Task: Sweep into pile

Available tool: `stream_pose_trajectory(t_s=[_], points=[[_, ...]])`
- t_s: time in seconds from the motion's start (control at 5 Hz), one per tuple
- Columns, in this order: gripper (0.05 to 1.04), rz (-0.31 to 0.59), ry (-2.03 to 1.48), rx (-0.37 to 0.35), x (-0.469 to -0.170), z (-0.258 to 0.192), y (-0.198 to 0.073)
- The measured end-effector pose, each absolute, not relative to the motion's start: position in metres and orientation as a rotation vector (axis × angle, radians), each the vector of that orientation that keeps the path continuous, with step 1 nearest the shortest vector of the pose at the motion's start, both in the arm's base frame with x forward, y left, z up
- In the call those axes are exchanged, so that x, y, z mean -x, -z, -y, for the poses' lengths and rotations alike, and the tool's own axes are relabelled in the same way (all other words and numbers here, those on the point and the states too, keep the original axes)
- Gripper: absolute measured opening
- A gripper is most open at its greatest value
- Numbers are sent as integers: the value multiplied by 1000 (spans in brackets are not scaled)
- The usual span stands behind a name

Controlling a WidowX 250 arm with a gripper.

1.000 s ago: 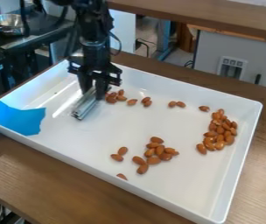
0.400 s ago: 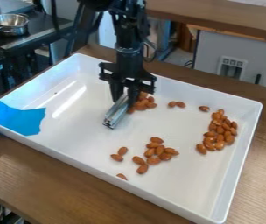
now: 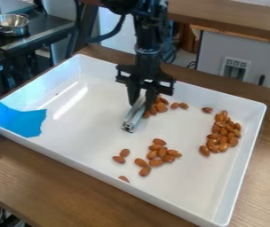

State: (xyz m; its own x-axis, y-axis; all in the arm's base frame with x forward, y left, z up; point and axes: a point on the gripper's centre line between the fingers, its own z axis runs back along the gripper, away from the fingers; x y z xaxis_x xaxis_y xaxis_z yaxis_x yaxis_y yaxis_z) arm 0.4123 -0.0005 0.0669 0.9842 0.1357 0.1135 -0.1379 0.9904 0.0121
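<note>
My gripper (image 3: 141, 101) hangs over the back middle of the white tray (image 3: 101, 163), shut on a silver metal bar (image 3: 133, 116) that lies low across the tray floor. Against the bar's right side and partly behind the gripper sits a small cluster of almonds (image 3: 160, 107), with two more almonds (image 3: 179, 105) just to its right. A larger pile of almonds (image 3: 222, 135) rests near the tray's right wall, and a single almond (image 3: 207, 110) lies by its upper left. Another loose group (image 3: 161, 153) is at the front middle, with a few stray almonds (image 3: 121, 156) to its left.
Blue tape (image 3: 16, 119) covers the tray's left corner and rim. The tray's raised walls surround the almonds, and it stands on a brown wooden table (image 3: 54, 177). A metal bowl (image 3: 9, 24) is on a dark counter at the upper left.
My gripper has moved right across the tray with the metal bar. Almonds at the back have shifted right and bunched closer to the two beside them. The right pile and front group have stayed put.
</note>
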Motion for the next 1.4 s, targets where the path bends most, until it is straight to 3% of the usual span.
stream_pose_trajectory(t_s=[0.4,0.8,1.2,1.4], points=[[362,61,-175,19,-423,27,-66],[362,27,-70,91,-420,109,-73],[362,37,-41,85,-418,120,-72],[362,73,-14,124,-416,113,-87]])
